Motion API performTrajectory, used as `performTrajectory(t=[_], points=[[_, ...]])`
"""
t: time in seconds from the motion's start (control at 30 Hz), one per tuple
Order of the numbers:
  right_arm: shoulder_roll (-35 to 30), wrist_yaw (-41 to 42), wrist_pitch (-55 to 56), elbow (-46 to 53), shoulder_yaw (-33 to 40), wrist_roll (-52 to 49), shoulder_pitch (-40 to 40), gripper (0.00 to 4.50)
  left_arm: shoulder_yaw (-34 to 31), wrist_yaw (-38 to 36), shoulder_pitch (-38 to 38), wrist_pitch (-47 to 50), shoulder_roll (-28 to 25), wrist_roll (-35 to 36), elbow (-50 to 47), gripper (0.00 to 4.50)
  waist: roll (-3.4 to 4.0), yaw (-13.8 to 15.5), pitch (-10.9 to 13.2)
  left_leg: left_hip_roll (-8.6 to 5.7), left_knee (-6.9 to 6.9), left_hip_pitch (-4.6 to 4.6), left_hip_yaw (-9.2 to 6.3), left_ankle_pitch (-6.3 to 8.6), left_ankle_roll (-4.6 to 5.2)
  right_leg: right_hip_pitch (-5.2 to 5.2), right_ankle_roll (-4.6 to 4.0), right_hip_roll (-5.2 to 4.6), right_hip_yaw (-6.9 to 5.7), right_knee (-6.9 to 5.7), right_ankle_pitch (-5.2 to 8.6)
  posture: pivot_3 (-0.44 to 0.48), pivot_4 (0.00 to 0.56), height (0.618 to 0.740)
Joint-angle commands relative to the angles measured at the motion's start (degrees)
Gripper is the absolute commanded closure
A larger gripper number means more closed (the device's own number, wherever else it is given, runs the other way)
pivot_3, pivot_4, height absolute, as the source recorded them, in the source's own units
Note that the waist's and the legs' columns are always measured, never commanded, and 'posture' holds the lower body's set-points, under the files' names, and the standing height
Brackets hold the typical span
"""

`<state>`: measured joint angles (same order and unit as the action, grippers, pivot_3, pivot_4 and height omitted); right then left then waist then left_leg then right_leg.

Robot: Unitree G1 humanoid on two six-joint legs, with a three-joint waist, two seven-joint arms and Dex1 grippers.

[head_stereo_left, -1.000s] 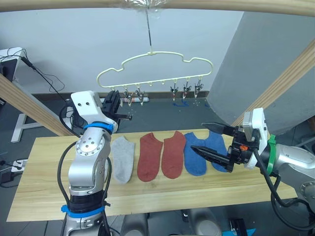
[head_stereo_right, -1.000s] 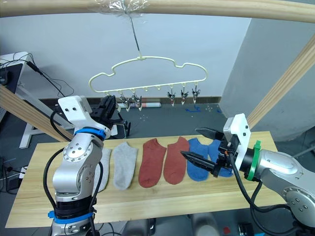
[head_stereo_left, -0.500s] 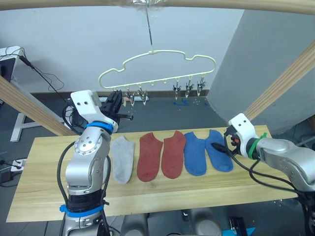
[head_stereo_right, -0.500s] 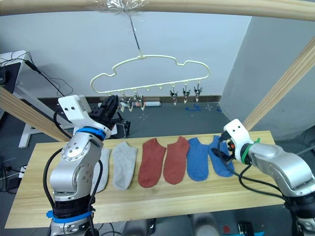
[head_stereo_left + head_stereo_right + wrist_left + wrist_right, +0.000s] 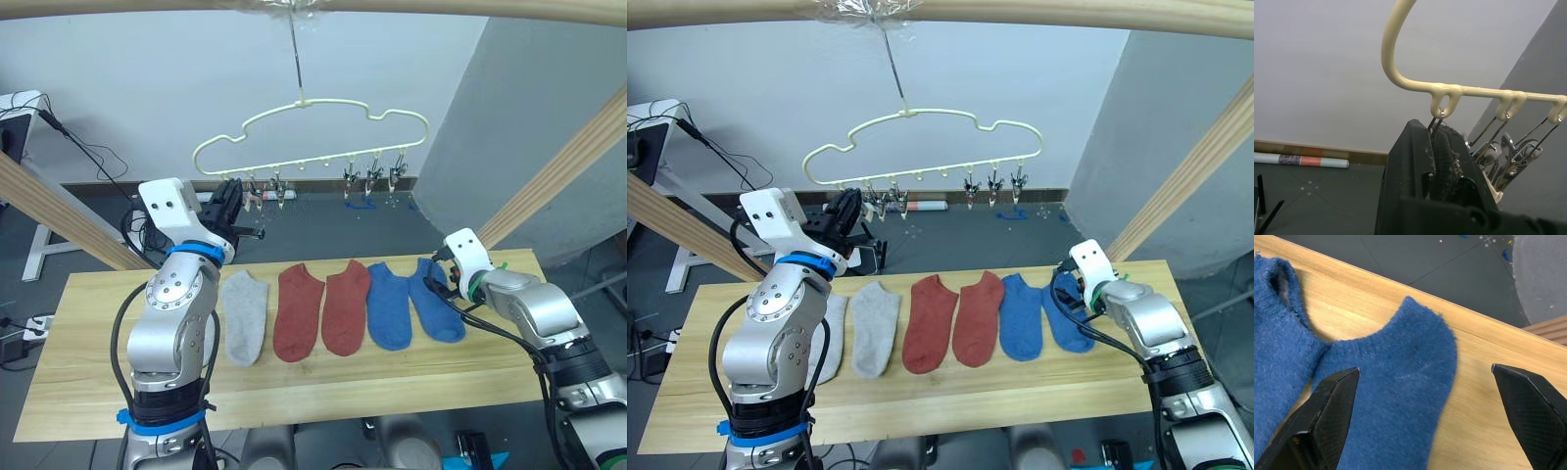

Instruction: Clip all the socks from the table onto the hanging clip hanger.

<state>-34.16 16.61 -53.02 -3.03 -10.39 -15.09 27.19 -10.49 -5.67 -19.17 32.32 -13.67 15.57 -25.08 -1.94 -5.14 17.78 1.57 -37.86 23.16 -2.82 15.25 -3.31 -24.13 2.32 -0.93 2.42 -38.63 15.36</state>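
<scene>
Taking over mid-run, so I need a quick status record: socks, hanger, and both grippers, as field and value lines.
socks on table: six, flat in a row on the table; two grey socks, two red socks, two blue socks
socks clipped: none
clip hanger: clip hanger hangs above the table's far side, all clips bare
left gripper: left gripper raised at the hanger's leftmost clip, fingers shut around it
right gripper: right gripper low over the outermost blue sock, fingers spread wide either side of it, not yet gripping
</scene>
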Motion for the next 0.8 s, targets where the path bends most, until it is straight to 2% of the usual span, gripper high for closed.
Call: performTrajectory(t=[0.03,0.43,0.77,0.8], points=[[1.21,0.58,0.49,-0.23,0.94,1.83,0.86,0.00,-0.02,0.25,-0.74,0.54,-0.55,0.20,-3.33,4.49,0.01,-0.01,0.01,0.01,0.00,0.00,0.00,0.00,0.00,0.00,0.00,0.00,0.00,0.00,0.00,-0.177,0.330,0.740],[5.38,2.13,0.25,-7.48,1.91,5.08,1.44,0.00,-0.35,0.34,-1.02,1.98,-0.87,0.04,-4.19,4.49,0.02,-0.02,0.05,0.00,-0.01,-0.02,0.00,0.00,0.00,0.01,0.00,-0.01,0.00,-0.04,-0.01,-0.162,0.331,0.740],[6.39,3.95,1.98,-9.23,2.18,7.09,1.04,0.00,-0.73,-0.10,-0.13,0.72,-0.94,-0.22,-3.29,4.49,0.03,-0.04,0.05,0.00,-0.02,-0.09,0.01,0.00,0.00,0.03,0.00,0.00,0.02,-0.13,-0.01,-0.152,0.330,0.740],[6.38,3.80,2.16,-9.27,2.18,7.51,0.94,0.17,-0.79,-0.25,0.06,0.47,-0.97,-0.22,-3.13,4.50,0.02,-0.04,0.05,0.00,-0.02,-0.09,0.01,0.00,0.00,0.03,0.00,0.00,0.02,-0.13,-0.01,-0.152,0.330,0.740]])
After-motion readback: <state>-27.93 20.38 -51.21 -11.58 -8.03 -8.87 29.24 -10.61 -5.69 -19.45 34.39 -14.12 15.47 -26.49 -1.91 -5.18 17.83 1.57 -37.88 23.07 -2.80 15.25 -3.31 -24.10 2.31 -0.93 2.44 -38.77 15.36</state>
